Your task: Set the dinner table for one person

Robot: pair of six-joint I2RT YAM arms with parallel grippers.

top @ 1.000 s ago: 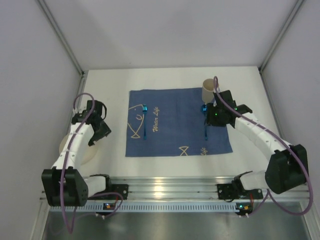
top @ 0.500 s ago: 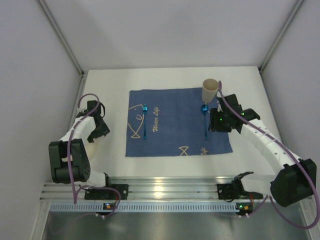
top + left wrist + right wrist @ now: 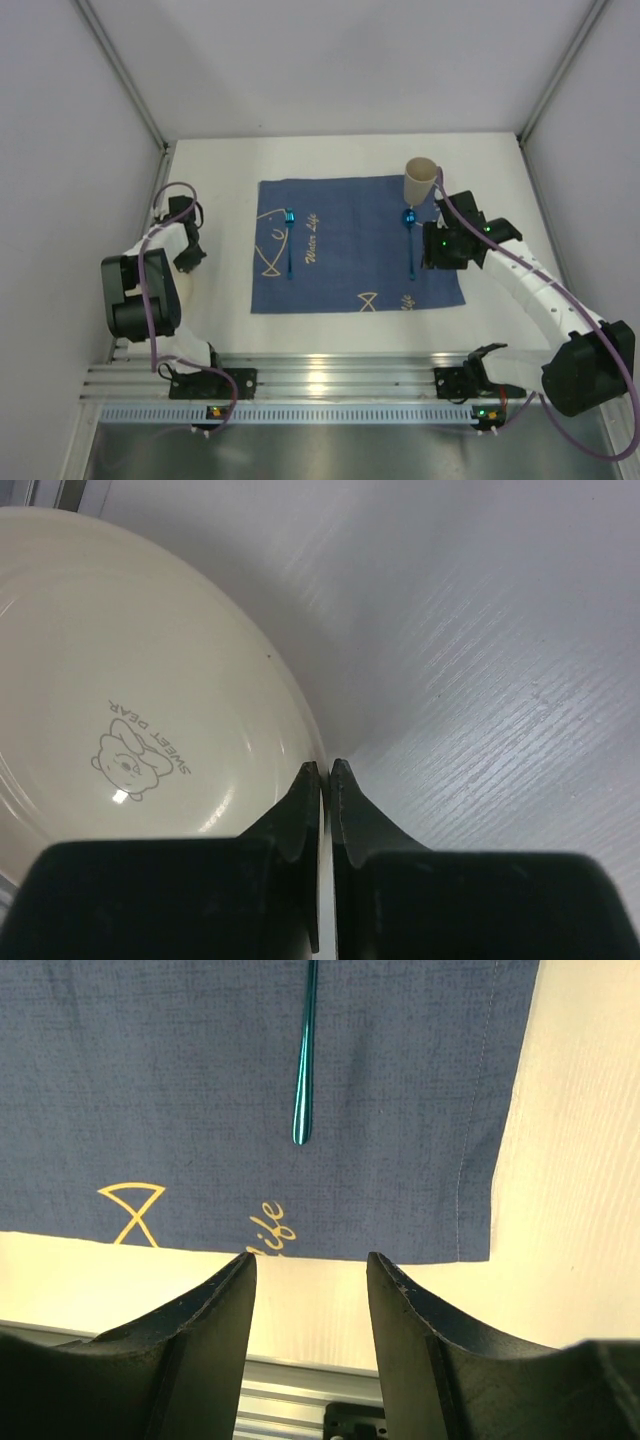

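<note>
A cream plate [image 3: 130, 680] with a small bear print lies on the white dinner table [image 3: 230, 160] at the left; in the top view only a sliver of the plate [image 3: 188, 290] shows beside the left arm. My left gripper [image 3: 325, 768] is shut on the plate's right rim, one finger inside and one outside. In the top view the left gripper [image 3: 188, 258] sits at that rim. My right gripper [image 3: 310, 1270] hangs open and empty above the near right edge of the blue placemat [image 3: 350, 250]. A blue utensil's handle [image 3: 303, 1080] lies ahead of it.
A second blue utensil [image 3: 288, 245] lies on the placemat's left part, and the right one [image 3: 410, 245] on its right part. A beige cup [image 3: 420, 178] stands at the placemat's far right corner. The aluminium rail [image 3: 320, 375] runs along the near edge.
My left gripper has closed on the plate's rim while the left arm folded back towards the wall. The right gripper has shifted a little right and nearer, still open.
</note>
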